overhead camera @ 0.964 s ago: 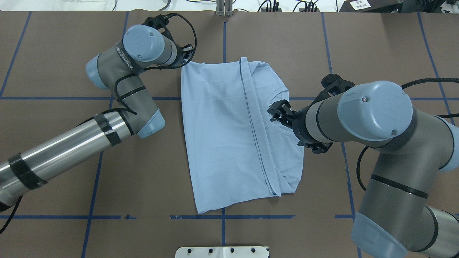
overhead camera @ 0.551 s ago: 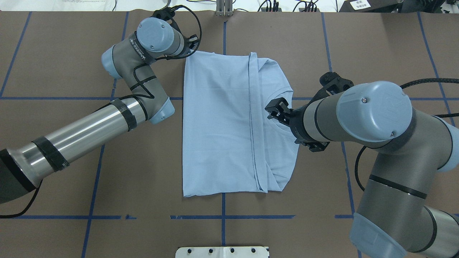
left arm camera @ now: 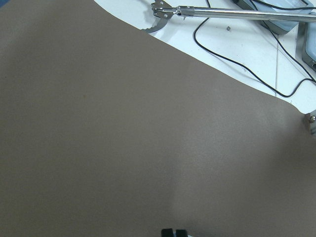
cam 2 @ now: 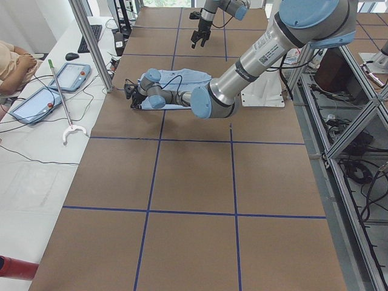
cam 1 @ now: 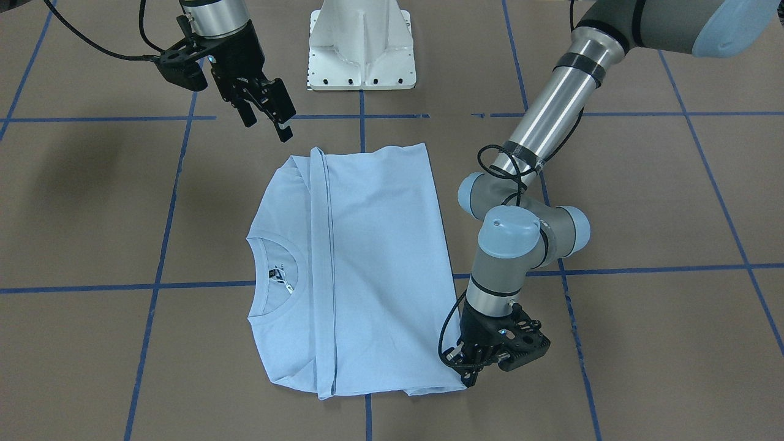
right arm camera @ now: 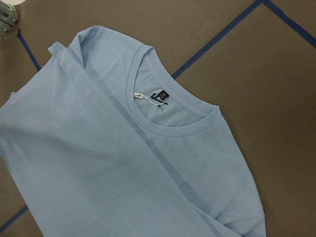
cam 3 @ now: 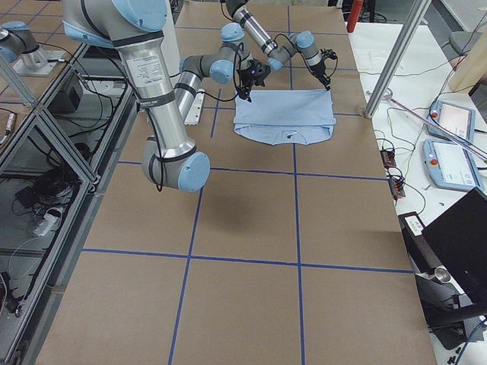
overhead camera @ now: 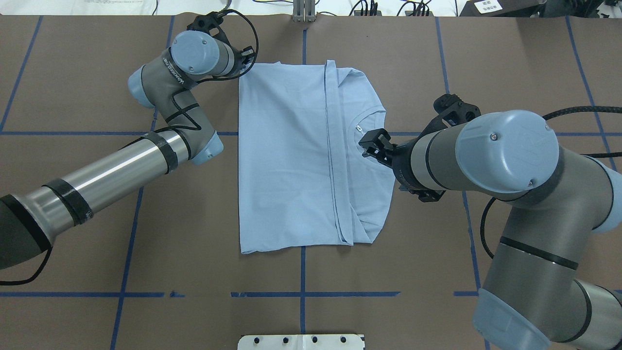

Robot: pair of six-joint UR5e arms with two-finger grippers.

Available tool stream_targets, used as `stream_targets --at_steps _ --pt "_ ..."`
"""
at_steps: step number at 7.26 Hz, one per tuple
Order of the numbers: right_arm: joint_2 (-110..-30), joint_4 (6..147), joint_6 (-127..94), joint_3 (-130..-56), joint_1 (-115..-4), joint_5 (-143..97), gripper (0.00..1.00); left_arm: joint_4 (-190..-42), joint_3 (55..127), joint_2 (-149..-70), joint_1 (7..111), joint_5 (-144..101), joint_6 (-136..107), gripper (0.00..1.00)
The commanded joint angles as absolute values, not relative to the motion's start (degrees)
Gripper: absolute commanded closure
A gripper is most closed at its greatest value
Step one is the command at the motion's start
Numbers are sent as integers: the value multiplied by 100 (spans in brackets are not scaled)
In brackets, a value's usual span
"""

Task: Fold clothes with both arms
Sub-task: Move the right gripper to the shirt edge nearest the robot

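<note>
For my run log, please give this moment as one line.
T-shirt: partly folded, flat on table | left gripper: shut on its corner | right gripper: open, above collar

One T-shirt (overhead camera: 286,160). Two arms: left arm (overhead camera: 107,175), right arm (overhead camera: 505,150). Two claws: left claw (cam 1: 470,370), right claw (cam 1: 267,122). One pedestal (cam 1: 361,49).

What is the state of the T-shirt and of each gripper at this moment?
T-shirt: lying flat on the table, partly folded, neck opening showing.
Left gripper: shut, low at the shirt's corner, apparently pinching it.
Right gripper: open, empty, raised above the shirt's collar side.
</note>
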State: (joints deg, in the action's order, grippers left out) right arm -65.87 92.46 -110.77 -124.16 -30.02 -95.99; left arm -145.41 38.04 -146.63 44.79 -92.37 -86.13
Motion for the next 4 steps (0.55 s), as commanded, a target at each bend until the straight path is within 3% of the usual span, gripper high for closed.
stream_targets --at_steps 1,2,4 --pt "-6592 9246 -11039 -12393 -2945 -9606 0 -14572 3971 -14652 4482 -9246 -8613 50" --pt "-6592 9255 -10943 -12332 -2744 -9589 0 -14390 4625 -14538 4474 -9307 -8648 49" --pt "-6583 9255 -9998 -12139 -2576 -9563 0 -13354 6495 -13550 4439 -9569 -8640 49"
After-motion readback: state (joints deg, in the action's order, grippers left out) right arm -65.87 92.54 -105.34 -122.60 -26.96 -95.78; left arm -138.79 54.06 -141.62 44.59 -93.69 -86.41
